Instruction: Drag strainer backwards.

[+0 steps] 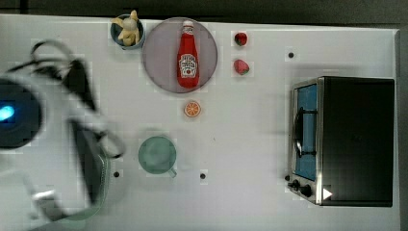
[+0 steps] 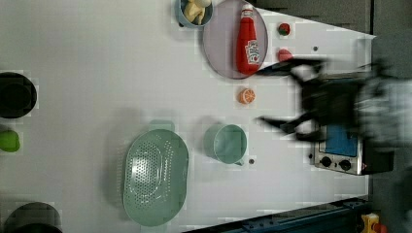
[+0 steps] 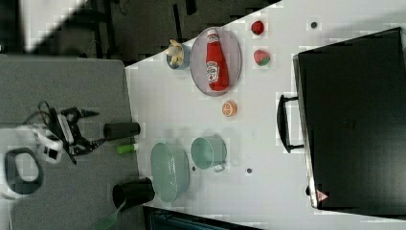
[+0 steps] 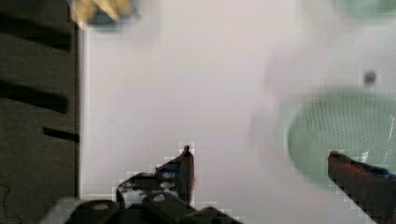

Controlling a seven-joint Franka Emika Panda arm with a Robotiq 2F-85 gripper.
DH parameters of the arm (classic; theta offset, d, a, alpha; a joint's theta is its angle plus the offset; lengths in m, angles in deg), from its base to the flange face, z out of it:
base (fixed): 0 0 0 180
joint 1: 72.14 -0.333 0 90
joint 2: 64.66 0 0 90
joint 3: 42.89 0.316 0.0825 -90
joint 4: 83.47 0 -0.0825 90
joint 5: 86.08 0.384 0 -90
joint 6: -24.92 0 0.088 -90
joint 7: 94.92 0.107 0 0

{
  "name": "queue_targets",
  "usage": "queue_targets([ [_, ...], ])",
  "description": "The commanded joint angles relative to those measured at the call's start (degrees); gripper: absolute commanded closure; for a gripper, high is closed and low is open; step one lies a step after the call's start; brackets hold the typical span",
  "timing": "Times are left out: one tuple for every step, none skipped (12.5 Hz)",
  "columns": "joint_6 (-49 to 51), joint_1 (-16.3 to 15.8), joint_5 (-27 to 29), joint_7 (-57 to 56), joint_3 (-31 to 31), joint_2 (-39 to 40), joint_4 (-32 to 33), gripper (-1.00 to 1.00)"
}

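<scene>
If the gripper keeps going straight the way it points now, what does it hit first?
Probably the bare white table beside the strainer. In the wrist view the open gripper spans the strainer's near rim, so one finger might clip it; depth is unclear.

White tabletop (image 1: 250, 144) spanning most of the top view, matte and evenly lit, with soft shadows beside the objects resting on it and several small dark round holes (image 1: 202, 175) in its surface. Beyond the far table edge in the top view, a dark band of floor (image 1: 288, 12). In the right view, a grey surface (image 3: 72, 96) adjoins the table at the right view's left, with dark floor and a dark-legged frame (image 3: 143, 24) above it. Along the left view's lower edge, a dark blue rail (image 2: 291, 221).
</scene>
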Motion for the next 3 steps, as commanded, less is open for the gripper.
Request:
queue_targets([
  [8.32, 4.47, -7.71, -25.31, -8.65, -0.42, -2.53, -1.0],
  [10.28, 4.76, -12.04, -32.2, -11.64, -0.49, -3.87, -1.0],
  [11.07, 4.85, -15.34, -38.53, -14.39, -0.49, -4.71, -1.0],
])
